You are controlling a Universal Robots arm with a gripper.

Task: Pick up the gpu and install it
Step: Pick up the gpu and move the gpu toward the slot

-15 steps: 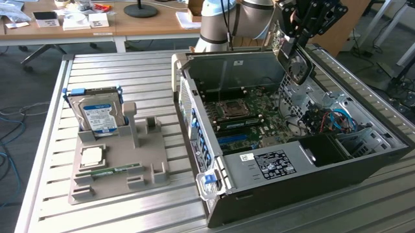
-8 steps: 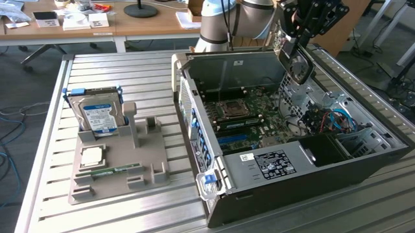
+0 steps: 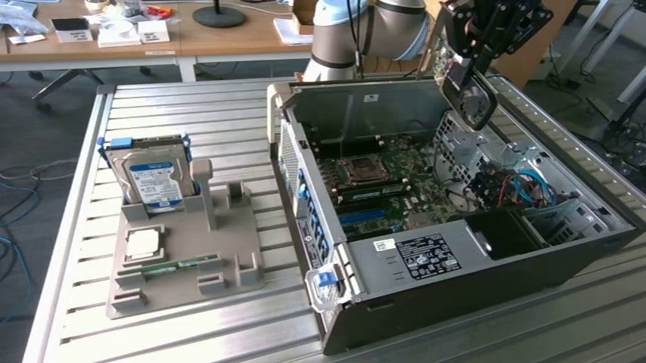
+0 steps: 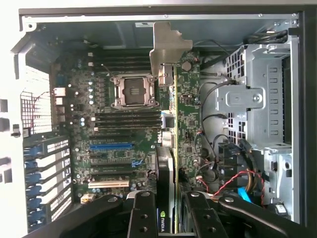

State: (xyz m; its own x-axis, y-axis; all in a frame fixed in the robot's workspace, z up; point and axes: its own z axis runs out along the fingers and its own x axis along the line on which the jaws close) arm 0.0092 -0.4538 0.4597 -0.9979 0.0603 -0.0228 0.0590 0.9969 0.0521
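Observation:
The gpu (image 3: 470, 92) hangs upright over the open computer case (image 3: 424, 321), at the exterior view's upper right. Its black cooler with the round fan faces that camera. My gripper (image 3: 482, 47) is shut on its upper end, and the card is held clear above the motherboard (image 3: 389, 178). In the wrist view I look down along the gpu (image 4: 171, 144) edge-on. Its silver bracket (image 4: 165, 45) is at the far end, and my gripper (image 4: 171, 210) clamps the near end from both sides. Below it lie the motherboard's expansion slots (image 4: 111, 147).
A grey fixture (image 3: 230, 249) on the slatted table holds a hard drive (image 3: 151, 180), a processor chip (image 3: 141, 243) and a memory stick (image 3: 174, 267). Inside the case are a drive cage (image 4: 255, 104) and coloured cables (image 3: 520, 189). The robot's base (image 3: 353, 34) stands behind the case.

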